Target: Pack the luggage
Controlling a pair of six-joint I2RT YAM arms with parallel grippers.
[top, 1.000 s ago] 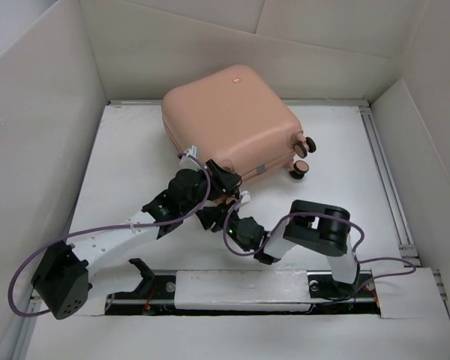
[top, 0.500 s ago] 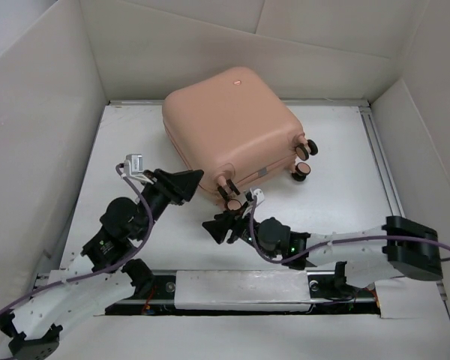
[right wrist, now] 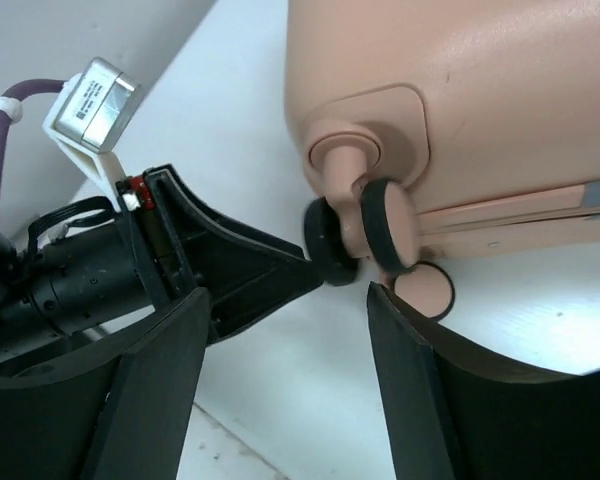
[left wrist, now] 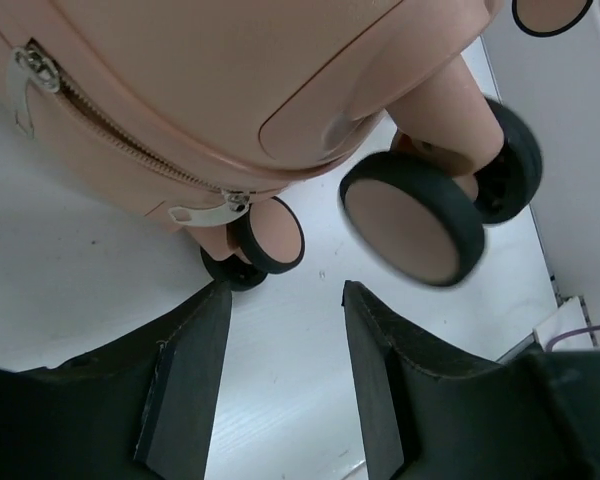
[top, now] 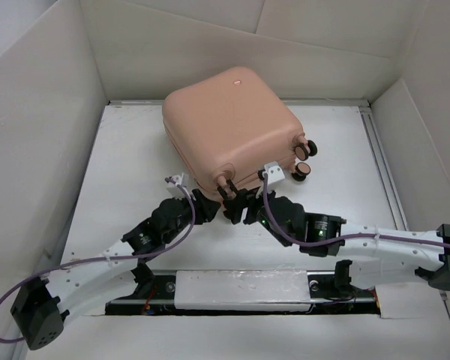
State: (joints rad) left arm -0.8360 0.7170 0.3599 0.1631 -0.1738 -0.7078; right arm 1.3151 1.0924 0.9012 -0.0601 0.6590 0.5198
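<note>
The peach-pink luggage lies closed on the white table, its near corner wheels pointing at both arms. My left gripper sits just left of those wheels, open, with only bare table between its fingers. In the left wrist view the shell, a zipper pull and a big wheel loom above the left gripper. My right gripper is open just right of the same corner. In the right wrist view the right gripper sits below the double wheel, with nothing held.
Tall cardboard walls ring the table. Two more luggage wheels stick out on the right side. A metal rail runs along the right edge. The left gripper's finger nearly touches the wheel, close to my right fingers.
Both arms have swung in to the luggage's near corner wheels, the left from the left, the right stretching forward. The right jaws stand wider than a second ago. The luggage has not moved.
</note>
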